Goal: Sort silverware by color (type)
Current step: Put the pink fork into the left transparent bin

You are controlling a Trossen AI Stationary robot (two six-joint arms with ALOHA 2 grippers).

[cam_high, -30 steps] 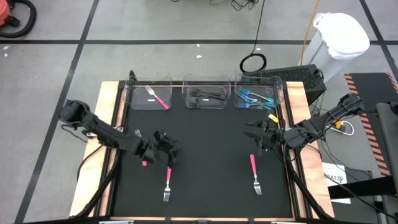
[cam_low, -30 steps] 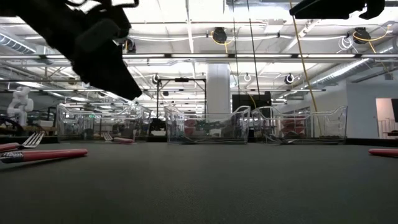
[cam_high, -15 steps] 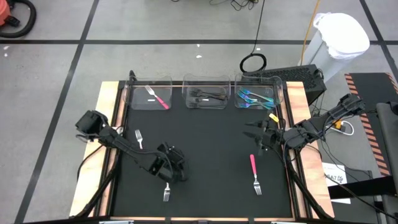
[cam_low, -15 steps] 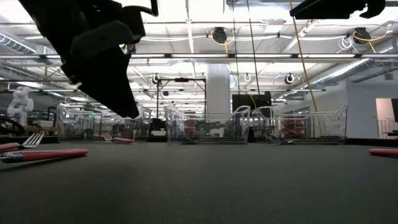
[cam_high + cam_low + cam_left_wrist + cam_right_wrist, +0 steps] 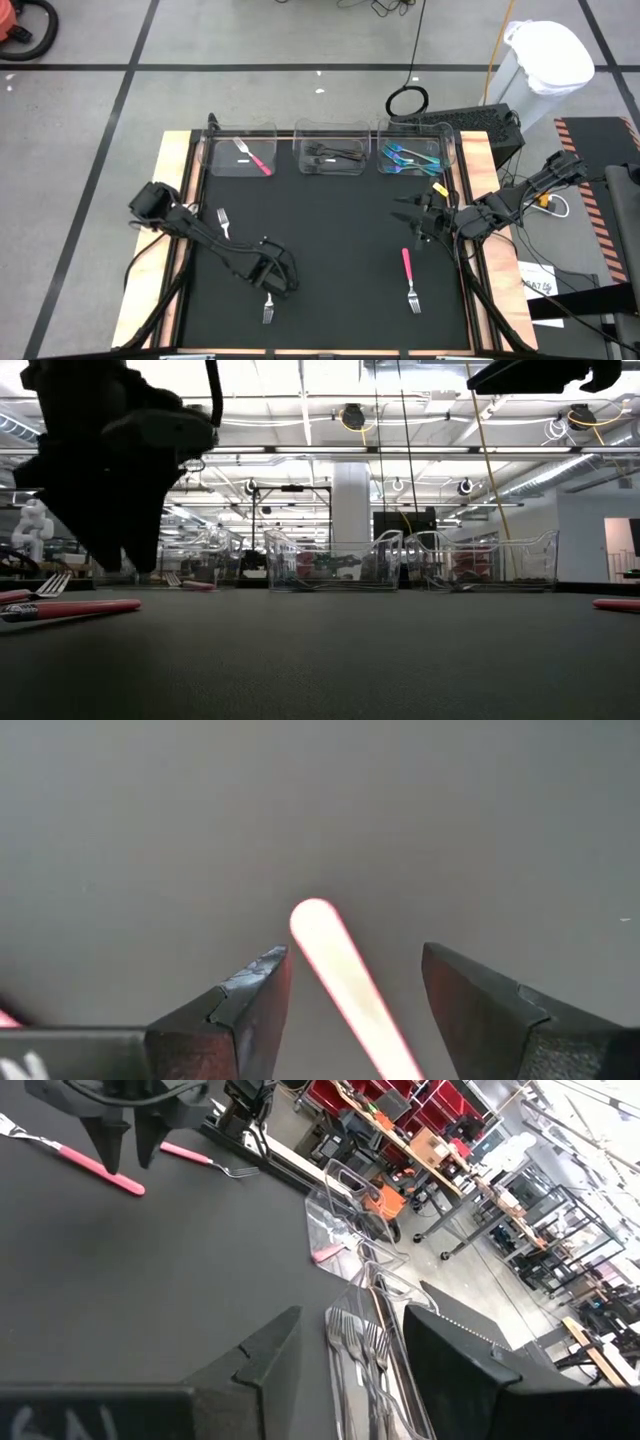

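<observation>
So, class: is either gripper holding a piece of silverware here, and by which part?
Nothing is held. The left gripper hangs open astride the handle of a pink fork, fingers clear of it. The right gripper waits open and empty by the table's right edge.

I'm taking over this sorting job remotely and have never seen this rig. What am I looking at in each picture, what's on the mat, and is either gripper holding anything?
Two dark robot arms work over a black mat. The overhead picture shows everything; the low one looks level across the mat; the last two come from cameras on each wrist. At the far edge stand three clear bins holding sorted cutlery. Three pink-handled forks lie loose: one under the left gripper, its pink handle between open fingers without touching them, one near the left edge, one on the right. The right gripper waits near the right edge, open and empty. Nothing is held.
</observation>
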